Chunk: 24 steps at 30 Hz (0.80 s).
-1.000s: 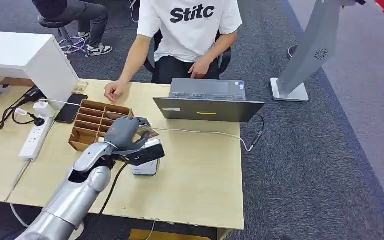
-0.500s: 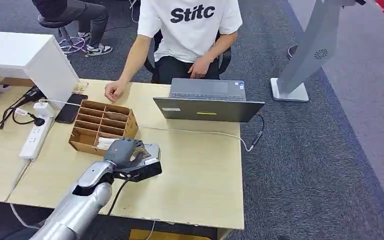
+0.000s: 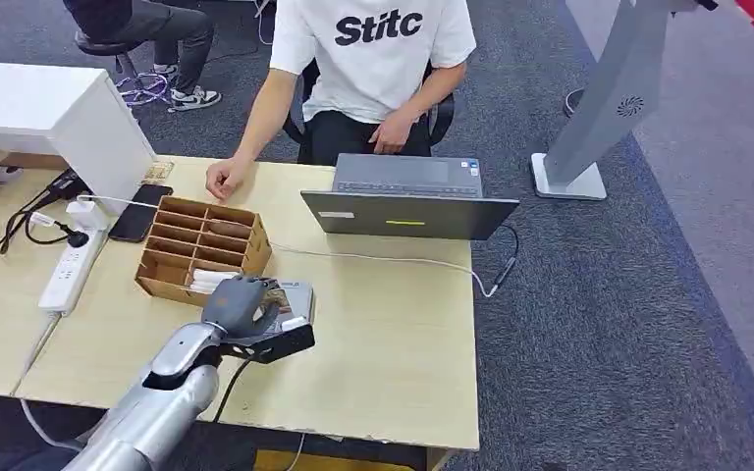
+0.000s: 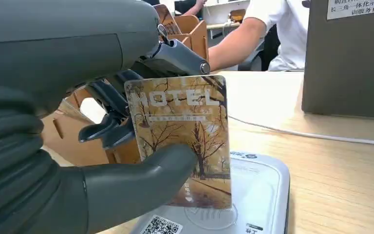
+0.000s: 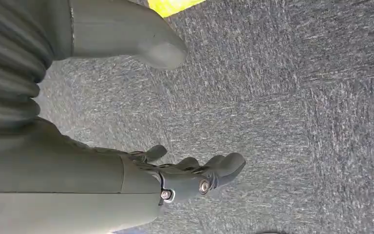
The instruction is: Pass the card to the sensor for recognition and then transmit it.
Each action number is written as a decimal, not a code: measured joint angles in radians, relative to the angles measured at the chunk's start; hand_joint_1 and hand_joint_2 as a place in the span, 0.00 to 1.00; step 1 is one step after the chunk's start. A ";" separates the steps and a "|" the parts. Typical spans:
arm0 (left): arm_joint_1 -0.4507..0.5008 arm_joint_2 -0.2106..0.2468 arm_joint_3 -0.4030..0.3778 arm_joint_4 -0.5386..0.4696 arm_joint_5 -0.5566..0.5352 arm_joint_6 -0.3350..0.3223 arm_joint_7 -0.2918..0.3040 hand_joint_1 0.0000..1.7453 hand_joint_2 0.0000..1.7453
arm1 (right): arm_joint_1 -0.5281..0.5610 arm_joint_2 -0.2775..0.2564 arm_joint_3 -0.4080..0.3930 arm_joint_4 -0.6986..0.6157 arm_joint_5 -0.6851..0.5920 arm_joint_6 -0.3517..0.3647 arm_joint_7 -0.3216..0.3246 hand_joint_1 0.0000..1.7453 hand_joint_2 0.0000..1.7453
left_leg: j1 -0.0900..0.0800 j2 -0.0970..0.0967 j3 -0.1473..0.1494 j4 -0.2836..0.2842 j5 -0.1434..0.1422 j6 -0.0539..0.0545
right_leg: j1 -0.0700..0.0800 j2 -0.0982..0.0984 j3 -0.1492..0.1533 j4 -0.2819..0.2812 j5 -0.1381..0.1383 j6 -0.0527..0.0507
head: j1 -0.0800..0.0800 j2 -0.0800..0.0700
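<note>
We find the left robot hand pinching the card upright, its lower edge seemingly touching the sensor on the desk. The right robot hand hangs spread, empty, over carpet.

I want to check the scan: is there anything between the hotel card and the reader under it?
Nothing: in the left wrist view the card, held by the left hand, stands directly over the reader.
</note>
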 joint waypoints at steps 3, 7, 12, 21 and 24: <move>0.000 -0.002 0.000 0.009 -0.007 0.016 -0.005 1.00 1.00 | 0.000 0.000 0.002 0.000 0.000 0.001 0.000 0.00 1.00 | 0.000 0.000 0.000 0.000 0.000 0.000 | 0.000 0.000 0.000 0.000 0.000 0.000 | 0.000 0.000; 0.000 -0.002 0.005 0.012 -0.016 0.018 -0.009 1.00 1.00 | 0.000 0.000 0.009 0.000 -0.007 0.000 0.000 0.00 1.00 | 0.000 0.000 0.000 0.000 0.000 0.000 | 0.000 0.000 0.000 0.000 0.000 0.000 | 0.000 0.000; -0.007 0.001 0.030 0.011 -0.024 0.012 -0.018 1.00 1.00 | 0.000 0.004 0.016 0.000 -0.007 0.001 0.000 0.00 1.00 | 0.000 0.000 0.000 0.000 0.001 0.000 | 0.000 0.000 0.000 0.000 0.000 0.000 | 0.000 0.000; -0.053 0.034 0.085 -0.065 -0.025 -0.004 -0.011 1.00 1.00 | 0.000 0.006 0.019 0.000 -0.008 0.002 -0.003 0.00 1.00 | 0.000 0.000 0.000 0.000 0.002 0.000 | 0.000 0.000 0.000 0.000 0.001 -0.001 | 0.000 0.000; -0.057 0.038 0.097 -0.085 -0.024 -0.002 -0.003 1.00 1.00 | 0.000 0.006 0.019 0.000 -0.008 0.001 -0.003 0.00 1.00 | 0.000 0.000 0.000 0.000 0.002 0.000 | 0.000 0.000 0.000 0.000 0.001 -0.001 | 0.000 0.000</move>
